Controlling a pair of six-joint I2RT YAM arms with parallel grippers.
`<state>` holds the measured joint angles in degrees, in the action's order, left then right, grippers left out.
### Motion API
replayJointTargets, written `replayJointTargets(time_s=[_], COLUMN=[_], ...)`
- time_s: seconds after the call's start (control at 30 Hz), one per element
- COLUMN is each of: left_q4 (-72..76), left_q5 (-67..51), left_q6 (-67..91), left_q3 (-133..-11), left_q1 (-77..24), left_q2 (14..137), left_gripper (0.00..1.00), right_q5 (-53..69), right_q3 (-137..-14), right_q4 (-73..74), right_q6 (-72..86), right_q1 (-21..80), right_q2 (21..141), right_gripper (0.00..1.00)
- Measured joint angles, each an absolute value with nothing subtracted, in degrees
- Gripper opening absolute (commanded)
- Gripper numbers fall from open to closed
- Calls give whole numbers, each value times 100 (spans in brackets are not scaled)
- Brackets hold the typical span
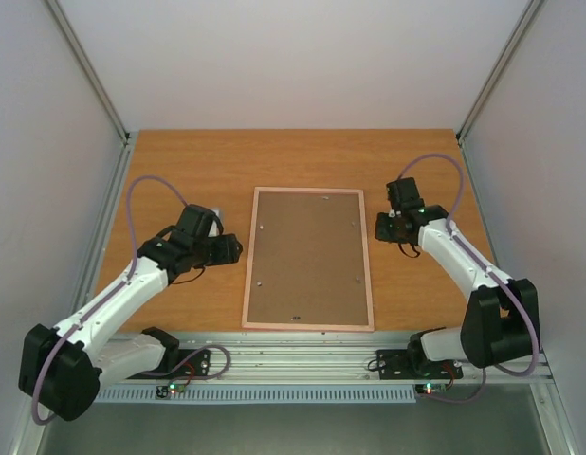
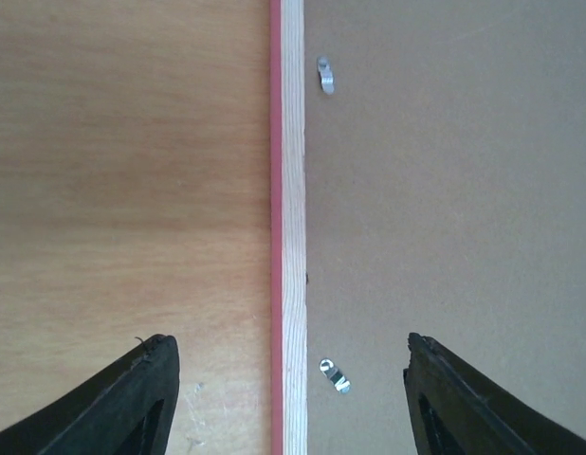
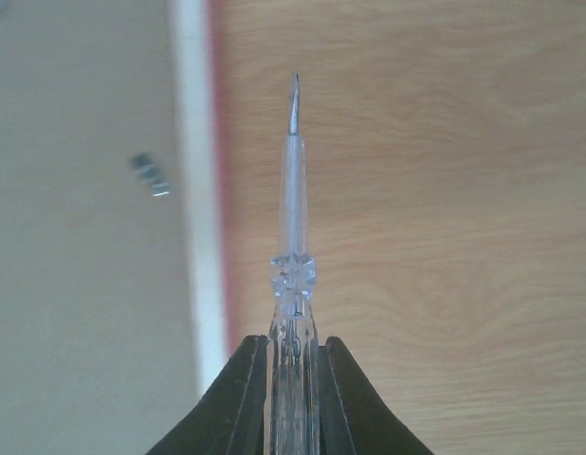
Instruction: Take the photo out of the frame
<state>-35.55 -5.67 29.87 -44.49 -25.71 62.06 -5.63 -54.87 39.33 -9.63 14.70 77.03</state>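
The frame [image 1: 248,275] lies face down in the middle of the table, its brown back board [image 1: 309,258] up. The photo is hidden under the board. My left gripper [image 1: 234,248] is open beside the frame's left edge. In the left wrist view its fingers [image 2: 151,379] straddle the pink-edged wooden rail [image 2: 292,190]. My right gripper [image 1: 383,227] is just off the frame's right edge, shut on a clear plastic tool with a thin metal tip [image 3: 293,218]. The tip is over bare table, right of the rail [image 3: 191,190].
Small metal retaining clips sit on the board near the rails [image 2: 335,375] [image 2: 325,76] [image 3: 151,174]. The wooden table [image 1: 179,161] is walled by white panels at the left, right and back. A metal rail with the arm bases [image 1: 302,365] runs along the near edge.
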Motion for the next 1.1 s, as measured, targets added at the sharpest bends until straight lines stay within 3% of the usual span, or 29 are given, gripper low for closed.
replayJointTargets(time_s=[0.47,0.8,1.1], left_q4=[-2801,-2377,-2246], left_q5=[-1170,-1575,-1629], left_q6=[3308,3413,3430], left_q3=[-3625,-3291,-3151], left_q1=[-2571,-2574,-2716], left_q2=[6370,6910,7008], left_gripper=[71,71,70], right_q5=[106,311,355], right_q3=[-5225,-5295,-5245], right_q4=[3524,3548,3500], right_q6=[-899,-967,-915], right_q1=[-248,-333,-360], right_q2=[8886,9297,9273], right_gripper=[4,25,36])
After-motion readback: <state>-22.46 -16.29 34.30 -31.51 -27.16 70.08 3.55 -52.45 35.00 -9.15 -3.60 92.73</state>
